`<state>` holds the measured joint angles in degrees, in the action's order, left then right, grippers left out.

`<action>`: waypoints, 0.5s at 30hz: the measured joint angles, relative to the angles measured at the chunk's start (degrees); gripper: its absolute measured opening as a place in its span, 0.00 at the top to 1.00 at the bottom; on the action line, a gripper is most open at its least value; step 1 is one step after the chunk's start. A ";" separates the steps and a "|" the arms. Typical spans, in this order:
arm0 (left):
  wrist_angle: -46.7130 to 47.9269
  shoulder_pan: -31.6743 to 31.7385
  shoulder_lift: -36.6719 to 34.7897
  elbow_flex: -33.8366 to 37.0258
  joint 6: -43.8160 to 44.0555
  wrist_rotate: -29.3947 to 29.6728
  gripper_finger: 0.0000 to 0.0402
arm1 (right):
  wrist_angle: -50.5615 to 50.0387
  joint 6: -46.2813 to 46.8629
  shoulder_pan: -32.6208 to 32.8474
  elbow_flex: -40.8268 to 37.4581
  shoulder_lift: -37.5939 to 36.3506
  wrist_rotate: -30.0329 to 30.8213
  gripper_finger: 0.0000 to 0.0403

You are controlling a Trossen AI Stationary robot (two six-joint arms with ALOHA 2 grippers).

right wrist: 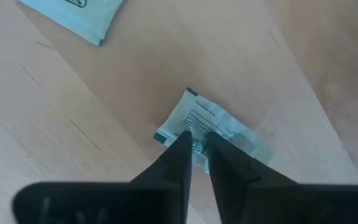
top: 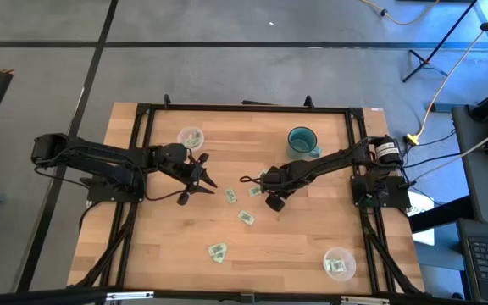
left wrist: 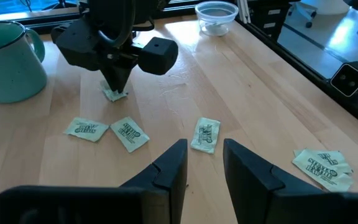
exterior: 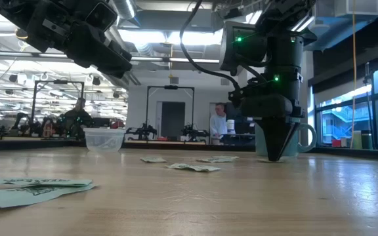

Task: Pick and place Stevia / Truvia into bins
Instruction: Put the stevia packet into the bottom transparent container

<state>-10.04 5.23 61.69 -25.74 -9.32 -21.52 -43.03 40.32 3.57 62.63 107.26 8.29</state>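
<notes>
Wooden bench (top: pixel 295 246): right gripper (right wrist: pixel 196 149) near centre, beside the teal mug (top: pixel 302 141), fingers nearly together, closing on a Stevia sachet (right wrist: pixel 222 127) lying flat. Left gripper (left wrist: pixel 204 163) hovers left of centre, fingers apart. Bins: far-left cup (top: pixel 191 136), near-right cup (top: pixel 339 263). Loose sachets (top: pixel 218 251) mid-bench.

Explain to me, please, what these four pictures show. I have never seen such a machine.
It is a robot with two dark arms at a wooden table, each ending in a two-finger gripper. One picture looks down from above, one looks level across the table, and two come from cameras on the wrists. Small green-printed sweetener sachets lie scattered on the wood, for example this one. Two clear plastic cups, one at the far side and one at the near corner, already hold some sachets. A teal mug stands apart. The right gripper is pressed down, nearly closed, on one sachet that lies on the table. The left gripper hangs open above the table, holding nothing.
</notes>
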 joint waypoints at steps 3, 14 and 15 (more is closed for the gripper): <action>0.00 0.00 0.00 0.00 0.00 0.00 0.76 | -0.26 -0.02 -0.02 -0.04 0.04 0.20 0.93; 0.00 0.00 0.00 0.00 0.00 0.00 0.76 | -5.82 0.32 0.32 1.88 -2.28 -0.22 0.99; 0.01 0.00 0.00 0.00 -0.01 0.00 0.76 | -6.47 1.07 0.73 2.84 -3.37 -0.20 1.00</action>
<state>-10.03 5.23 61.69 -25.74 -9.33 -21.52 -49.51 41.38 4.30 65.47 103.89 8.10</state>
